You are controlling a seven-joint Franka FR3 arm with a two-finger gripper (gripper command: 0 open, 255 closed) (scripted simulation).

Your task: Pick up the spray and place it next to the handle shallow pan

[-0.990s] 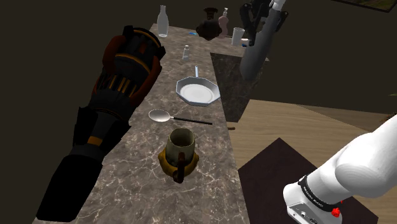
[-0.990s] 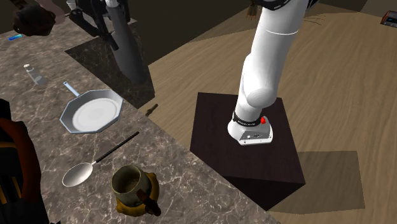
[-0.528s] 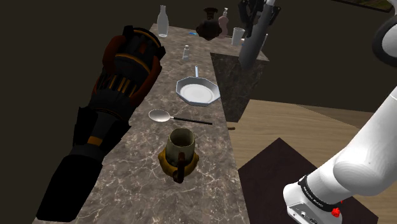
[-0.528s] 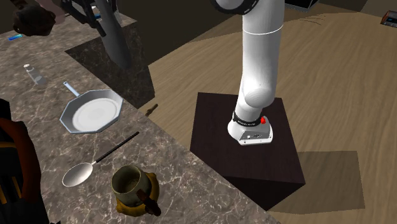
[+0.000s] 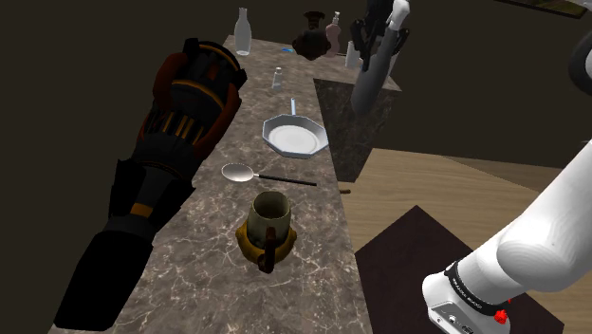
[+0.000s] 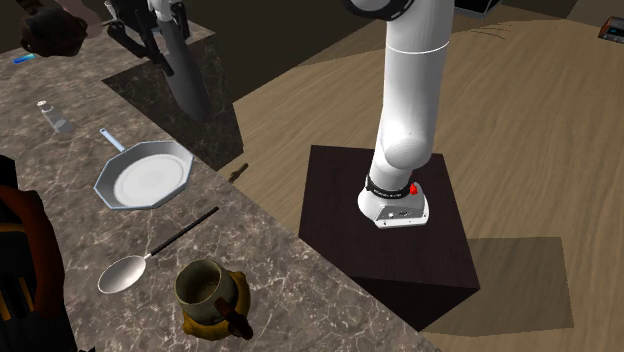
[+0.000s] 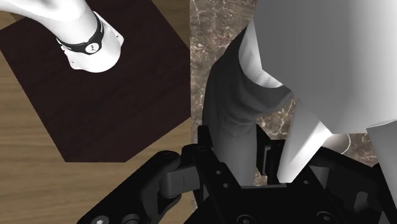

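The spray (image 5: 368, 78) is a tall grey-white bottle hanging tilted in the air over the far end of the counter. My black gripper (image 5: 379, 30) is shut on its upper part. In the second exterior view the gripper (image 6: 152, 22) clasps the spray (image 6: 186, 72) above the dark raised block. The wrist view has the spray (image 7: 236, 108) clamped in the gripper (image 7: 254, 162), with the marble counter beneath. The shallow pan (image 5: 296, 135) with a long handle lies on the counter, nearer than the spray; in the second exterior view the pan (image 6: 143, 176) sits below and left of it.
A spoon (image 5: 249, 174) and a mug (image 5: 268, 228) lie nearer than the pan. A big black-and-orange device (image 5: 171, 142) covers the counter's left side. A small shaker (image 5: 277, 78), a clear bottle (image 5: 243, 33) and a dark jug (image 5: 311, 36) stand at the far end. The dark stand (image 6: 390, 225) is on the wooden floor.
The gripper has carried the spray a little toward the shoulder view's left, and the arm's upper links have swung round. Nothing on the counter has moved.
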